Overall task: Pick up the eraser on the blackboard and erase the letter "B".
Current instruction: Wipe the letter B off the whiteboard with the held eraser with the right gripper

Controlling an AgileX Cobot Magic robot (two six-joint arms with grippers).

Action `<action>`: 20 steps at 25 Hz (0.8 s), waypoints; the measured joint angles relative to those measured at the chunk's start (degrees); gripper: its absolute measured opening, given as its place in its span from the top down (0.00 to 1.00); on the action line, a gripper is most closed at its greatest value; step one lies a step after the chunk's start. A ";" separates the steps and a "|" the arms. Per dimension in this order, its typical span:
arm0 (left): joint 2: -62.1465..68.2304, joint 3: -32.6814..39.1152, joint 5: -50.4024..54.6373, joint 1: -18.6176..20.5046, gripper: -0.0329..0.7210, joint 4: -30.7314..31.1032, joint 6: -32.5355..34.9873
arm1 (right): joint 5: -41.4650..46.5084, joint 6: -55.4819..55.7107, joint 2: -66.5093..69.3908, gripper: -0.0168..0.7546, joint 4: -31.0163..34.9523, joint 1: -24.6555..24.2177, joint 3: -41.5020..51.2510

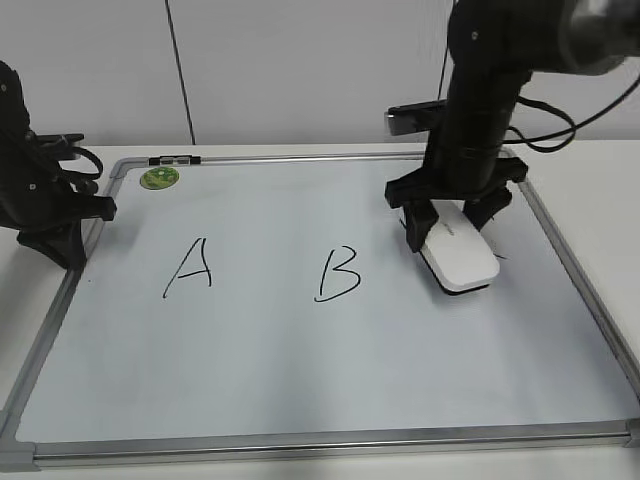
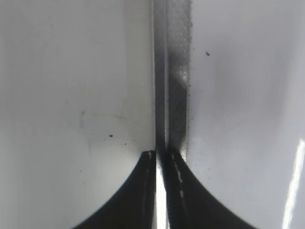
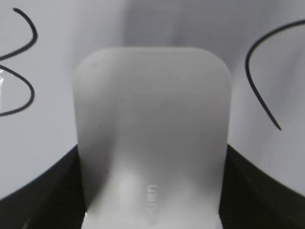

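The white eraser (image 1: pixel 458 255) lies on the right part of the blackboard (image 1: pixel 300 380), to the right of the black letter "B" (image 1: pixel 337 274). My right gripper (image 1: pixel 452 228) is down over the eraser with a black finger pressed on each long side. In the right wrist view the eraser (image 3: pixel 152 129) fills the space between the fingers of the gripper (image 3: pixel 152 191). Part of the "B" (image 3: pixel 19 62) shows at the left there. My left gripper (image 1: pixel 60 245) is shut and empty at the board's left frame, and its closed tips (image 2: pixel 162 155) sit over the metal frame strip (image 2: pixel 174 71).
A black "A" (image 1: pixel 190 268) is drawn left of the "B". A curved "C" stroke (image 3: pixel 262 81) lies right of the eraser. A round green sticker (image 1: pixel 159 178) sits at the board's far left corner. White table surrounds the board.
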 joint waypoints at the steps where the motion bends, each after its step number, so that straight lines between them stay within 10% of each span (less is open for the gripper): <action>1: 0.00 0.00 0.00 0.00 0.91 0.00 0.00 | 0.00 0.00 0.86 0.30 0.00 0.49 -0.92; 20: 0.00 0.00 0.00 0.00 0.91 0.00 0.00 | 0.70 0.56 11.92 0.30 0.14 6.27 -14.62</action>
